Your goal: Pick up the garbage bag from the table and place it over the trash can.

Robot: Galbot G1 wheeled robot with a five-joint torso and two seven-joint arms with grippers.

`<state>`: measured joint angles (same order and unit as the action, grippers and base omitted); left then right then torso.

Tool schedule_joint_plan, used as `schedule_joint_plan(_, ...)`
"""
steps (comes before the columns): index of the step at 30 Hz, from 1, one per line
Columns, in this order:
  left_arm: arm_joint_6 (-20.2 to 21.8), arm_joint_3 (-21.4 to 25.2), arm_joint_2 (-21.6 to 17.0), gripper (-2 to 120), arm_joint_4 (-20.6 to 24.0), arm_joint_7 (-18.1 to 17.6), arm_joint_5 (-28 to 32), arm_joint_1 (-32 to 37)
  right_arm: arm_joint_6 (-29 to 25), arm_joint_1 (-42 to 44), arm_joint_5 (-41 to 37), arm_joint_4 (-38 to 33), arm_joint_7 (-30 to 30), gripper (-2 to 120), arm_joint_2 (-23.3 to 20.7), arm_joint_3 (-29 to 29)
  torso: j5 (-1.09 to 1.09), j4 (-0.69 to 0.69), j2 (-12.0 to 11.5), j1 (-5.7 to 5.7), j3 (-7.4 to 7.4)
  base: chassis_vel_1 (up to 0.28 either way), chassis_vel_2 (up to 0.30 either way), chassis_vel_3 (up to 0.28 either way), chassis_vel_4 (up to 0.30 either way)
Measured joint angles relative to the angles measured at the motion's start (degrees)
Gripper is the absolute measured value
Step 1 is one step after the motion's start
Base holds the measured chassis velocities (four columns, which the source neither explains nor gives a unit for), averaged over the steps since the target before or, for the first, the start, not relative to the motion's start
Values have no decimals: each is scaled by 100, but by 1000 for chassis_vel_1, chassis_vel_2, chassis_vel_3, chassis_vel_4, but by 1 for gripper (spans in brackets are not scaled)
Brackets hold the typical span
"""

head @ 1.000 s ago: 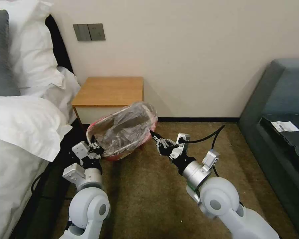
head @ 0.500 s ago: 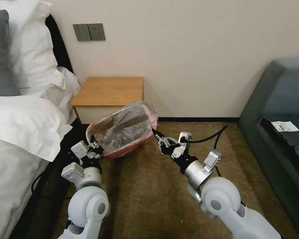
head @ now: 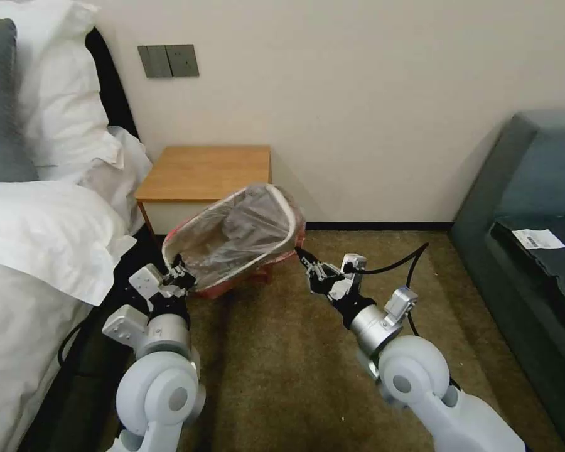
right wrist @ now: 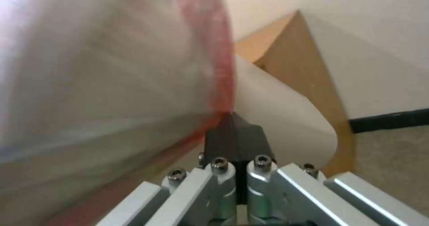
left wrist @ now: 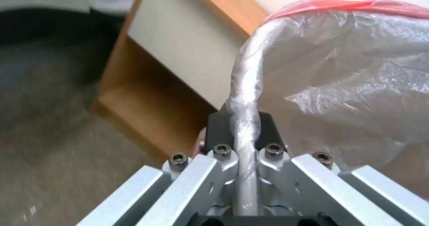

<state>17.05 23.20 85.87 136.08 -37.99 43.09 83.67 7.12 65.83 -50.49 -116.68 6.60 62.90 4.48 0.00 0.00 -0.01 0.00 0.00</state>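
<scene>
Our left gripper (head: 181,274), near-left of can (head: 242,279), jaws clamped on twisted bag (head: 242,229) rim. Bag mouth now spread wider than a second ago, hooped over can in front of worktop (head: 201,171). Our right gripper (head: 307,258), jaws pinched shut on red band, has drawn right, stretching rim. We judge seating over can rim nearly done.

Left tool (head: 179,272) clamped closed, arm low and forward, right tool (head: 300,253) pinched closed, arm outstretched
</scene>
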Motion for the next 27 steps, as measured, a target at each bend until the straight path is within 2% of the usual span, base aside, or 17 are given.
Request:
schedule_joint_plan(6, 195, -8, 73, 0, 367, -121, 297, 201, -101, -106, 127, 404, -25, 0, 95, 1, 0, 0, 0, 0, 0, 0, 0, 0, 0)
schedule_joint_plan(16, 354, -28, 105, 0, 664, -193, 507, 361, -198, -200, 253, 741, -60, 0, 189, -4, 0, 0, 0, 0, 0, 0, 0, 0, 0)
schedule_joint_plan(27, 695, -39, 105, 0, 714, -355, 847, 508, -370, -331, 422, 1274, -63, 0, 269, 18, 0, 0, 0, 0, 0, 0, 0, 0, 0)
